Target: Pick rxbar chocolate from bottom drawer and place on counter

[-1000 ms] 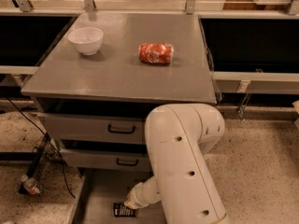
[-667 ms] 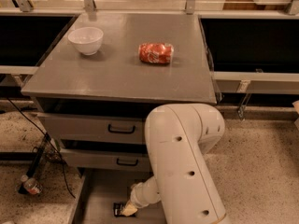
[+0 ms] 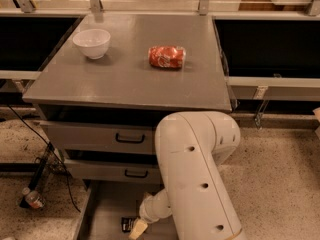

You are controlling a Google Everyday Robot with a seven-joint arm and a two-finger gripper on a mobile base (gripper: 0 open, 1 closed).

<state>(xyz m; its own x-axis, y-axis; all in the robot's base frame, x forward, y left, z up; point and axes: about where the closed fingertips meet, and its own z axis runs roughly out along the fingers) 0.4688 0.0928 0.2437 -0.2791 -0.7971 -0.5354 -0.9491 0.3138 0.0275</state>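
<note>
We see our cream gripper [image 3: 137, 228] low in the open grey metal bottom drawer [image 3: 107, 209], just beside the small flat black rxbar chocolate [image 3: 127, 224]. On the broad grey metal desk [image 3: 125, 84] sit a white bowl [image 3: 92, 42] and a red soda can [image 3: 166, 57] lying on its side, apart.

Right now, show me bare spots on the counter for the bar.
Free: the front half of the counter, in front of the bowl and red can, and the strip between them. Crowded: the bottom drawer, where the gripper sits at the rxbar chocolate.
</note>
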